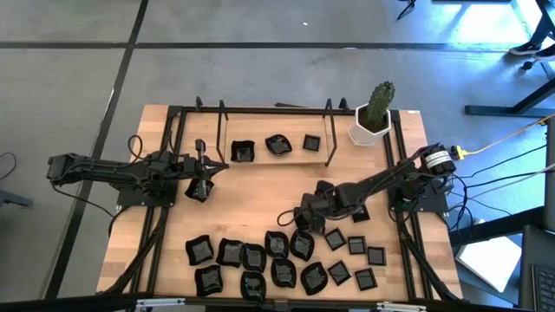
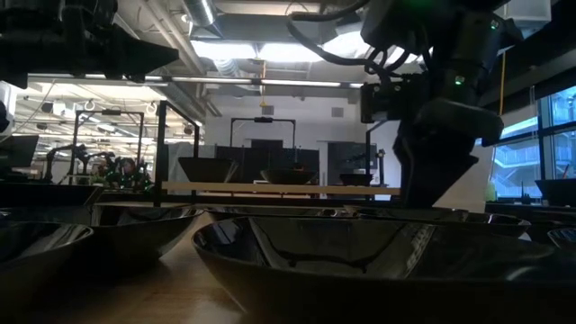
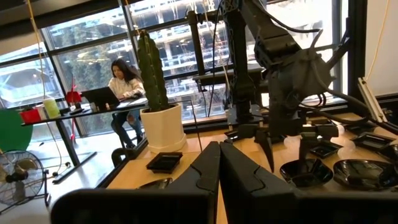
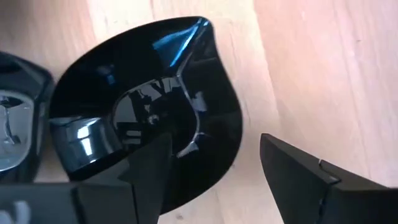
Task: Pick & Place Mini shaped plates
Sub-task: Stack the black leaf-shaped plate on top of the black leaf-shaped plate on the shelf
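Note:
Many glossy black mini shaped plates [image 1: 279,260] lie on their undersides on the near half of the wooden table. My right gripper [image 1: 305,220] hangs open above the far edge of this group, pointing steeply down. In the right wrist view a rounded leaf-like plate [image 4: 143,93] lies under my right gripper [image 4: 214,140]. One finger [image 4: 146,171] stands over the plate's hollow and the other [image 4: 298,174] over bare wood, so the plate's rim [image 4: 236,134] is between them. My left gripper [image 1: 201,176] waits shut at the table's left, held level with nothing in it.
Three more plates [image 1: 277,145] sit on a raised wooden shelf [image 1: 274,159] at the far side, inside a black frame [image 1: 173,130]. A white pot with a cactus [image 1: 373,117] stands at the far right. Bare wood [image 1: 251,204] lies between the arms. A person [image 3: 124,84] sits beyond the table.

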Available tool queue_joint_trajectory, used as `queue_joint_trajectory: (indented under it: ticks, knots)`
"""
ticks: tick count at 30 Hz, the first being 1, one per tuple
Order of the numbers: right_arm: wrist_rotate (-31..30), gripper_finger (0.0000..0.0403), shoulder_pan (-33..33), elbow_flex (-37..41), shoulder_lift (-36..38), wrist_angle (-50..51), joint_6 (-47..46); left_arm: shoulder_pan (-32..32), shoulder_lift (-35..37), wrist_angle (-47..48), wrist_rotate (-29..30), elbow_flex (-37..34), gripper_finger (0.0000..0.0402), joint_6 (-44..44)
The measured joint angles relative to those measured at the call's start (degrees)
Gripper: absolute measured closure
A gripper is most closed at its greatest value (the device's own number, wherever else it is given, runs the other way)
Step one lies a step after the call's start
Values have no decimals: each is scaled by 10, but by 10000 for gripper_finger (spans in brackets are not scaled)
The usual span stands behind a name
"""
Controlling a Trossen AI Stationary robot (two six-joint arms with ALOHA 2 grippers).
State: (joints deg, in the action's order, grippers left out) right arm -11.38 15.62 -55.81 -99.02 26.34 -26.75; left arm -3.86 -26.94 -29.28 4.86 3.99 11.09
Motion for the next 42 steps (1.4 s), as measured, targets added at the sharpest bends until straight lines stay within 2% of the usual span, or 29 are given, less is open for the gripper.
queue_joint_trajectory:
  ticks: [6,10,31,42]
  knots:
    - [1,163,-4,0,0,0,-5,0,0,0,0,0,396,0]
    - [1,182,-4,0,0,0,-16,0,0,0,0,0,396,0]
    - [11,392,-5,0,1,0,-13,0,0,0,0,0,396,0]
    - [11,398,-13,-35,5,19,11,0,0,0,0,0,396,1]
